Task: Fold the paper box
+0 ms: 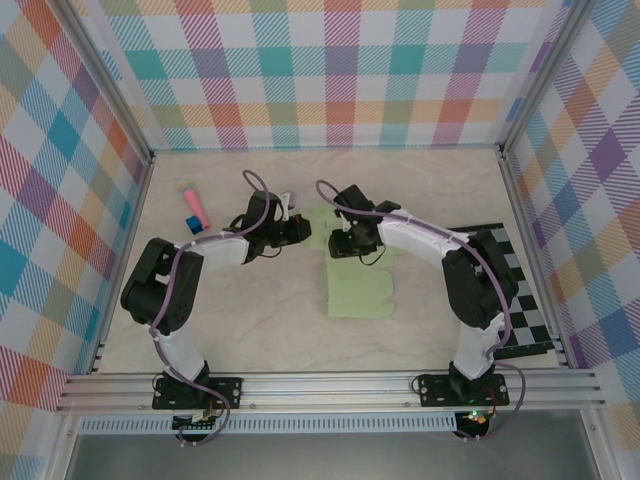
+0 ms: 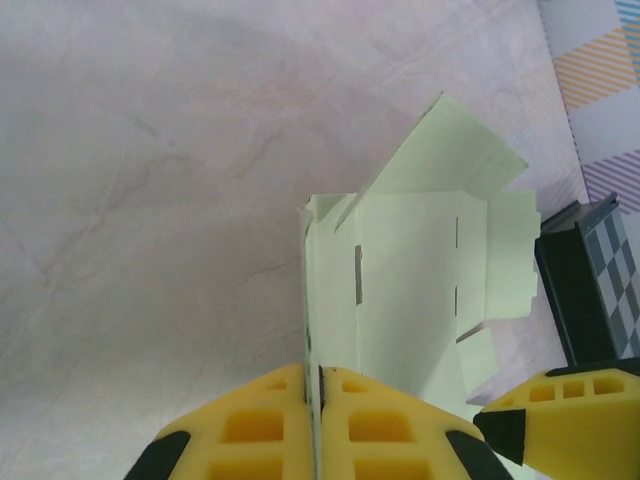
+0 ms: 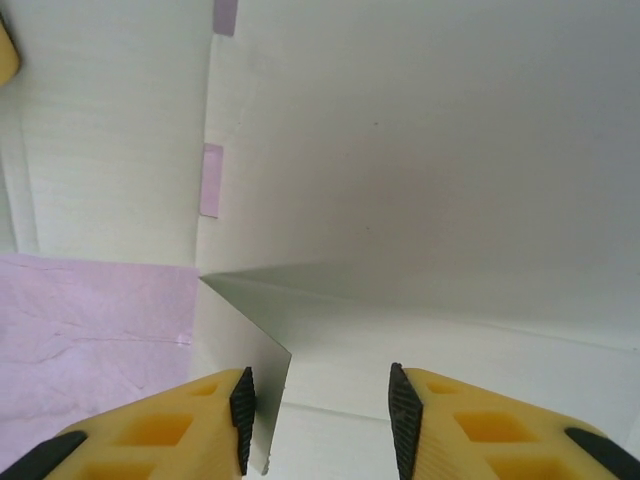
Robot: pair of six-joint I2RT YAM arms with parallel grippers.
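Pale, faintly veined marble-look tabletop (image 1: 250, 330) fills the floor of an enclosure walled with pastel plaid panels (image 1: 340, 70) in aluminium framing. Near the middle of the table lies the paper box (image 1: 360, 290), a pale light-green sheet of thin matte card, still mostly flat, with tabbed, stepped edges and narrow cut slots. From the left wrist camera the card (image 2: 410, 270) shows one triangular flap tilted upward at its far end and a narrow strip standing upright along its left edge. The left gripper (image 2: 315, 385), with chunky yellow plastic fingers pierced by rectangular hollows, has its jaws pressed together on that upright strip, the thin card edge running into the seam between them. In the overhead view this gripper (image 1: 305, 230) sits at the sheet's far left corner, close to the right gripper (image 1: 340, 240). The right wrist camera shows the right gripper (image 3: 320, 410) with its jaws apart, black pads (image 3: 243, 410) facing one another across a clear gap, held close over the smooth card (image 3: 420, 150); a small creased flap rises just beside the left-hand pad, and whether they touch cannot be told. A black-and-white checkered board (image 1: 525, 300) lies at the table's right edge, and a small pink-and-blue stick (image 1: 193, 205) rests far left, well apart from the card.
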